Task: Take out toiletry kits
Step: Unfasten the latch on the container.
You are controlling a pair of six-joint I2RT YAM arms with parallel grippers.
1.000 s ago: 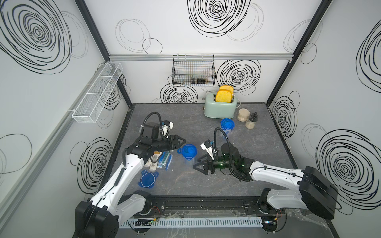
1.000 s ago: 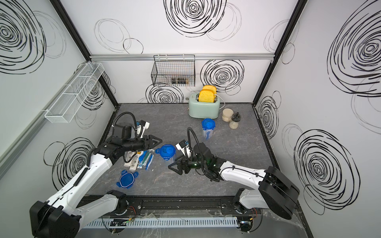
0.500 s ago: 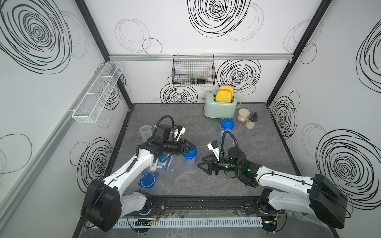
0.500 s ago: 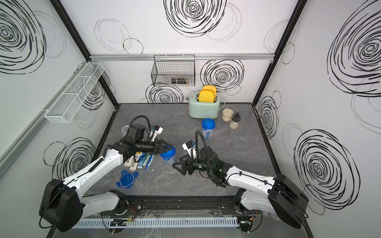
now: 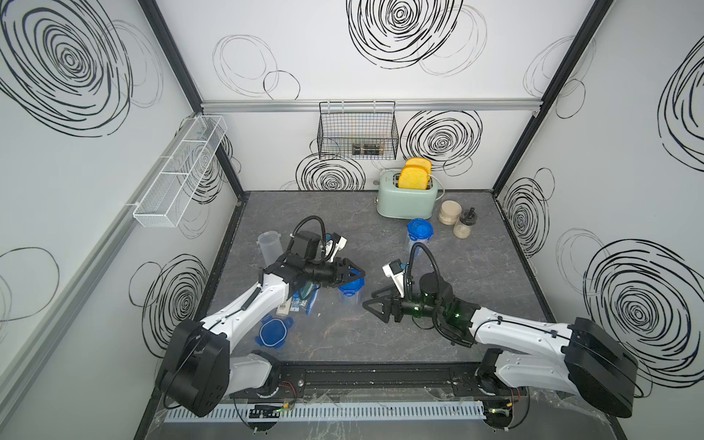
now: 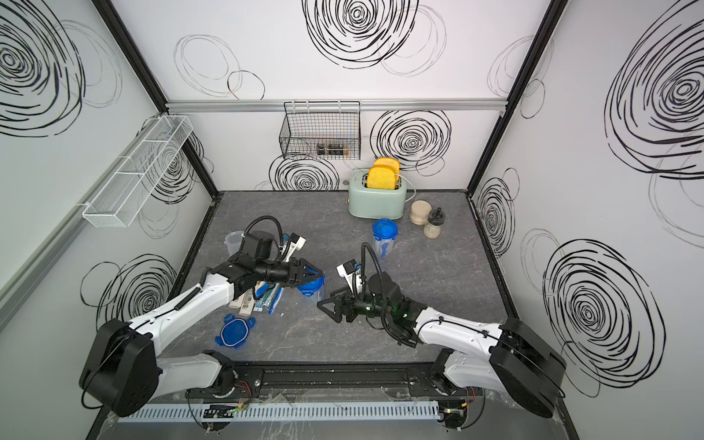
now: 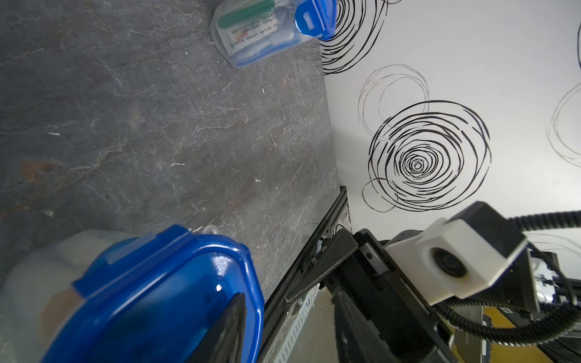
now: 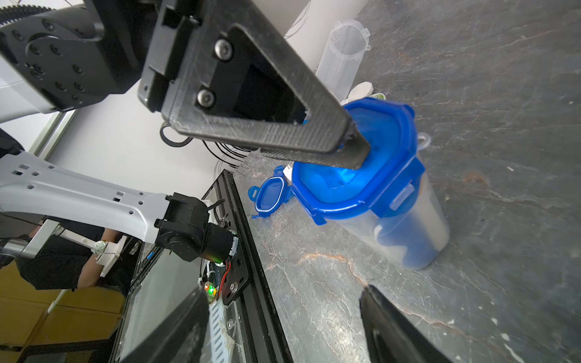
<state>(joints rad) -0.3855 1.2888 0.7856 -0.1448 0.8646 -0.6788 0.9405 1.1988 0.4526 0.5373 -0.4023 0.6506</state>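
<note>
We judge the opening step is in hand: left jaws straddle the blue lid (image 5: 350,286), and we cannot tell if they grip it. A toiletry kit (image 8: 408,248) sits in the container (image 8: 438,217) beneath them. Right jaws gape empty alongside. The next move calls for unclipping the lid.

Held left arm (image 5: 245,304) stretched forward and inward, wrist level, left gripper (image 5: 360,275) aimed across at the right side, jaws part-open. Held right arm (image 5: 514,331) low, reaching inward, right gripper (image 5: 368,300) aimed back toward the left one, jaws spread wide. Had both grippers' tips near, not touching.
</note>
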